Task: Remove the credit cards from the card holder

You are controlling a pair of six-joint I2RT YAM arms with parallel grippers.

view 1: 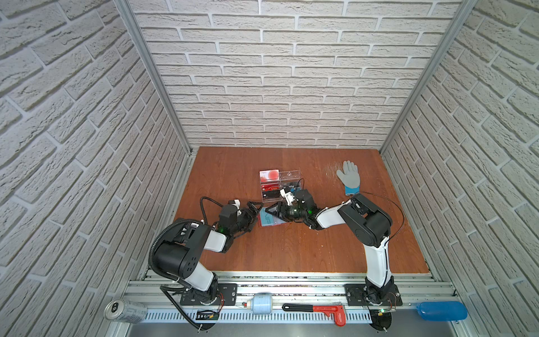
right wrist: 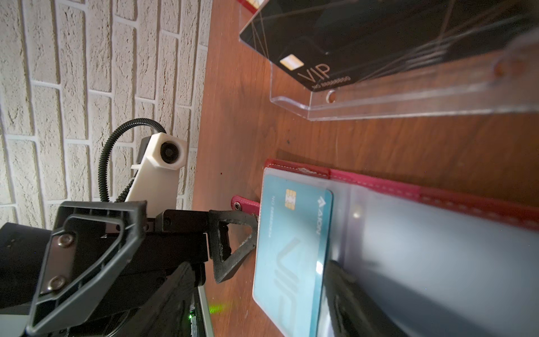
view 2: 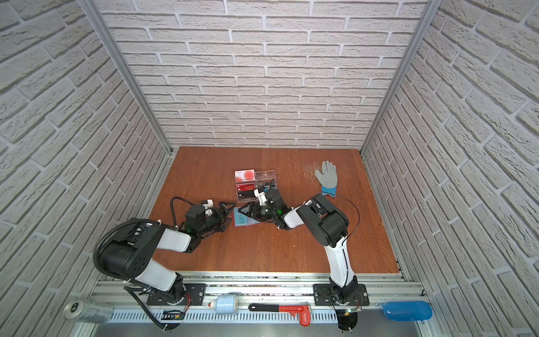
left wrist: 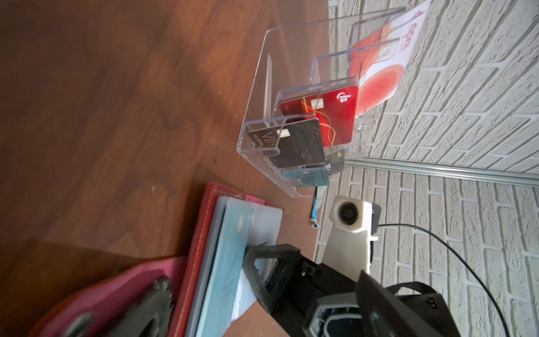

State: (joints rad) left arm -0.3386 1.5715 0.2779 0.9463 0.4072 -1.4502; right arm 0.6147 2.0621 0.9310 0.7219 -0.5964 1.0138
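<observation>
Clear card stand (view 1: 290,175) and grey glove (view 1: 348,178) on wooden table (view 1: 291,248).

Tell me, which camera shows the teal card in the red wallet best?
The right wrist view: the teal card appears large and face on, chip and lettering readable, lying in the open card holder. The left wrist view shows the card at a steep slant. In both top views it is a small teal patch.
</observation>
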